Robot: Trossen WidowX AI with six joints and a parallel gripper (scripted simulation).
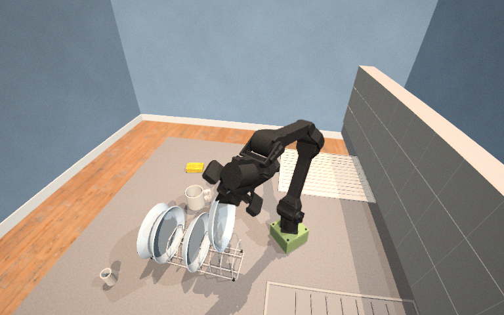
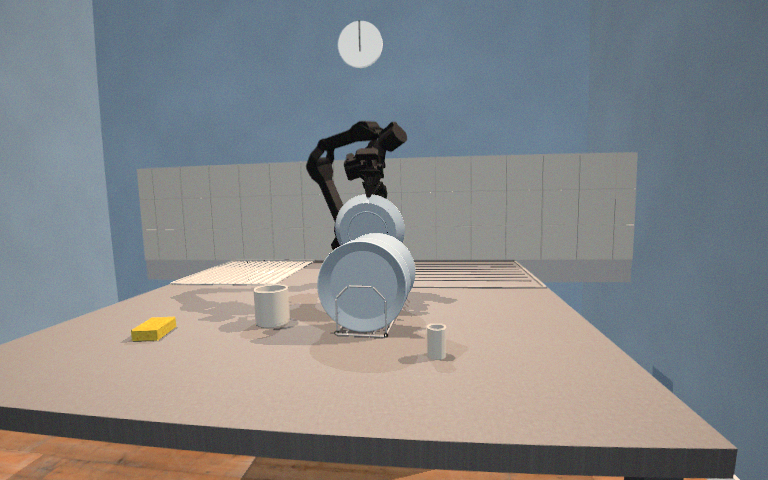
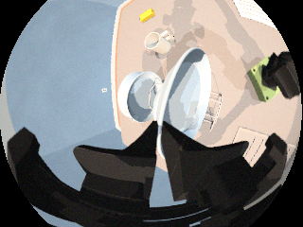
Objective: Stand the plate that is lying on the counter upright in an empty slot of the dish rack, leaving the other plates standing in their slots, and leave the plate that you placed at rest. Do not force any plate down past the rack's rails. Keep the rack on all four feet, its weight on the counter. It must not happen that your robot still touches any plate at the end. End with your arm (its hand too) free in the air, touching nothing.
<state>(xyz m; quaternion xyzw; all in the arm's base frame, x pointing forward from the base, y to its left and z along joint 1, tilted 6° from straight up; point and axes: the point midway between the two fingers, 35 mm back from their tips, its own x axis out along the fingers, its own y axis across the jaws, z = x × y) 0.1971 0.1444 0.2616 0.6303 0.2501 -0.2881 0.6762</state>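
My gripper [image 1: 225, 201] [image 2: 369, 195] [image 3: 158, 124] is shut on the top rim of a pale blue plate [image 1: 223, 224] [image 2: 368, 210] [image 3: 188, 90]. The plate hangs close to upright over the right part of the wire dish rack [image 1: 233, 279] [image 2: 386, 335], higher than the standing plates. Its lower edge overlaps the rack's wires in the top view; whether it touches them I cannot tell. Two plates, a left one [image 1: 144, 237] and its close neighbour [image 1: 166, 233], stand at the rack's left end. A third plate [image 1: 196, 241] stands near its middle, left of the held one. The rack's base appears level on the counter.
A mug [image 1: 195, 198] [image 2: 271, 308] [image 3: 157, 43] stands behind the rack. A yellow sponge [image 1: 194, 167] [image 2: 154, 328] [image 3: 147, 15] lies farther back. A small cup [image 1: 107, 277] [image 2: 436, 342] stands at the front left. The arm's green base [image 1: 289, 237] [image 3: 261, 82] is right of the rack.
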